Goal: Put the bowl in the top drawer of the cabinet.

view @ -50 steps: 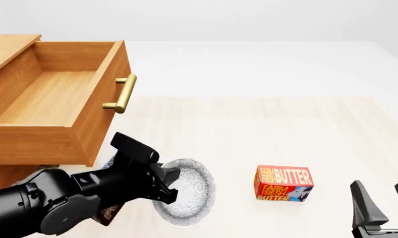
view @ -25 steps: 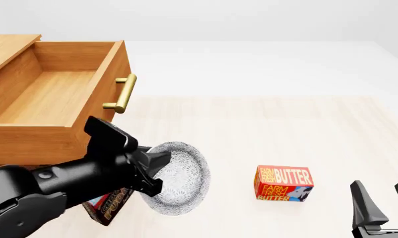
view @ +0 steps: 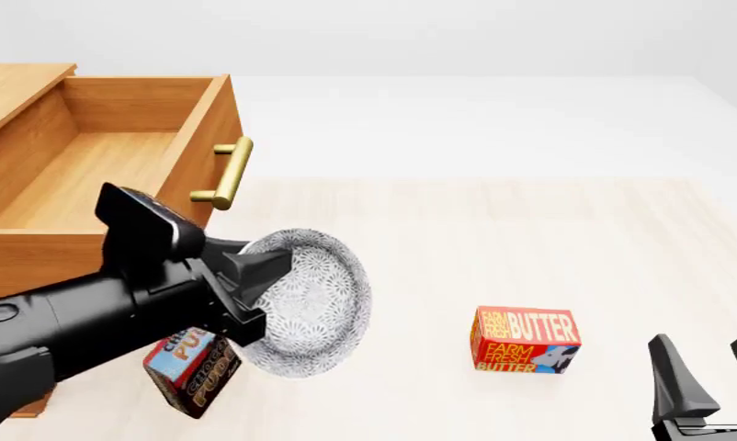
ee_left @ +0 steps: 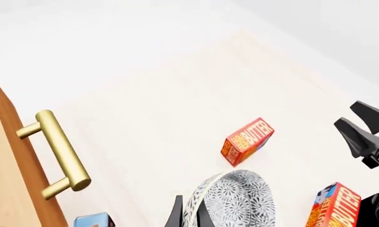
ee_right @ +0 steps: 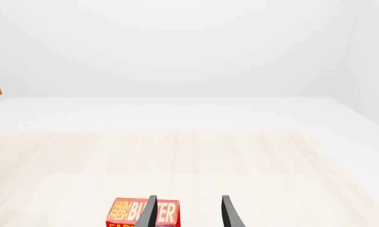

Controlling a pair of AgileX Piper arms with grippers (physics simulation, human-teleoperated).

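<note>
White ceramic with a fine blue-grey floral pattern, the small round bowl (ee_left: 234,201) is being gripped by its rim in the left wrist view, the black left gripper (ee_left: 188,217) being clamped on that rim with a finger on either side; a brass bar handle (ee_left: 60,153) is being shown on the light-wood front of the top drawer (ee_left: 10,156), and a red butter box (ee_left: 247,141) is lying on the pale wooden table (ee_left: 145,94) beyond the bowl. From the front, the bowl (view: 305,303) is being held off the table, tipped on edge with its hollow facing outward, just in front of the pulled-out top drawer (view: 99,175) of the light-brown wooden cabinet (view: 13,83) and below its rim; a dark box (view: 197,367) is lying beneath the left gripper (view: 248,296), and the butter box (view: 526,341) is sitting well apart to the right. Near the lower right corner, the right gripper (view: 708,372) is being held with its fingers apart. Through the right wrist view, the right gripper (ee_right: 186,213) is again being shown spread and holding nothing, the butter box (ee_right: 129,213) lying just past its fingers.
</note>
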